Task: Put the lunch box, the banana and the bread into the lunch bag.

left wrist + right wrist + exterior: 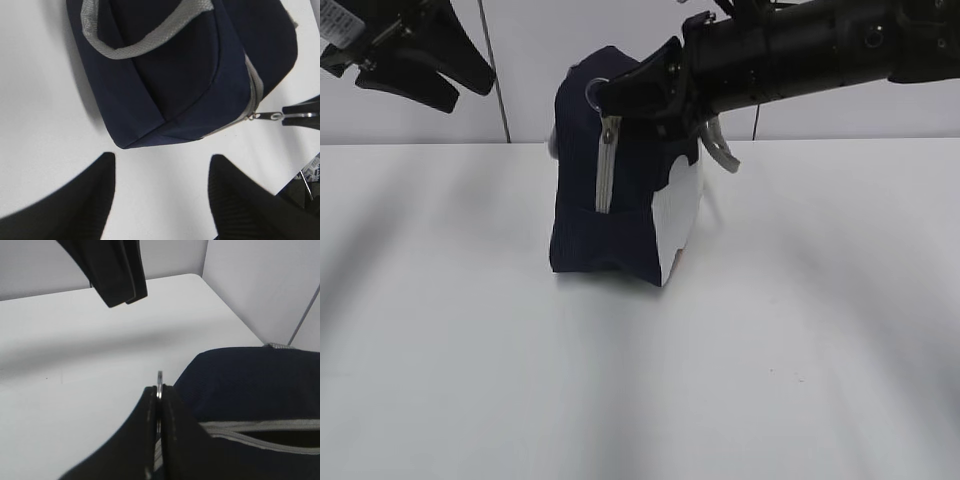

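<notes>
The navy lunch bag (620,225) stands on the white table (470,350), its grey zipper (608,165) facing the exterior camera. My right gripper (605,97) reaches in from the right and is shut on the metal ring pull (159,377) at the bag's top corner. In the right wrist view the zipper (260,432) shows a narrow dark gap. My left gripper (162,157) hangs open and empty above the table, apart from the bag (175,75); in the exterior view this gripper (470,95) is high at the left. Lunch box, banana and bread are out of view.
A grey strap handle (145,42) lies across the bag's side, and a white side panel (675,220) faces right. Behind the table stands a pale wall (520,60). Bare tabletop stretches on both sides of the bag and in front of it.
</notes>
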### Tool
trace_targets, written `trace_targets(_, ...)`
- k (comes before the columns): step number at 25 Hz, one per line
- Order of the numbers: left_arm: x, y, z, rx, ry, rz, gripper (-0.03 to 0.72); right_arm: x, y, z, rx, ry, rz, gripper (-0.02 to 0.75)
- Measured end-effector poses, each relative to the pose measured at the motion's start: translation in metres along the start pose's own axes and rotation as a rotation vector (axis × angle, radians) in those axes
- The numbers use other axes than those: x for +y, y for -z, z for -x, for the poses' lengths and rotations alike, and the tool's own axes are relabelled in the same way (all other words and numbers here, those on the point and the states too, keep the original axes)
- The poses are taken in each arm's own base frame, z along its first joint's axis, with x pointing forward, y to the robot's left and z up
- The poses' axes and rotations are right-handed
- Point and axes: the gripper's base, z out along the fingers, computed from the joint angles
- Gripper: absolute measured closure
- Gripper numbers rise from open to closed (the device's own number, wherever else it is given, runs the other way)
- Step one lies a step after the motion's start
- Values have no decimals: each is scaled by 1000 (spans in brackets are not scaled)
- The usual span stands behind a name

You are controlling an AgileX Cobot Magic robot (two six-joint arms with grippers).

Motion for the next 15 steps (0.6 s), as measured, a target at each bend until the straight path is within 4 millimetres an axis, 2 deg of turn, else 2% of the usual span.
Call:
trace_targets(4, -2, 0, 1, -7, -34, -20, 290, -5, 1, 10, -18, 7, -15, 754)
trace_targets(10, -3, -1, 2, -17, -62, -30, 311, -12, 2, 12, -7, 10, -74, 754)
trace_targets(15, 6, -18, 4, 7, -55, -67, 312, -16, 3, 17, -16, 22, -100, 754)
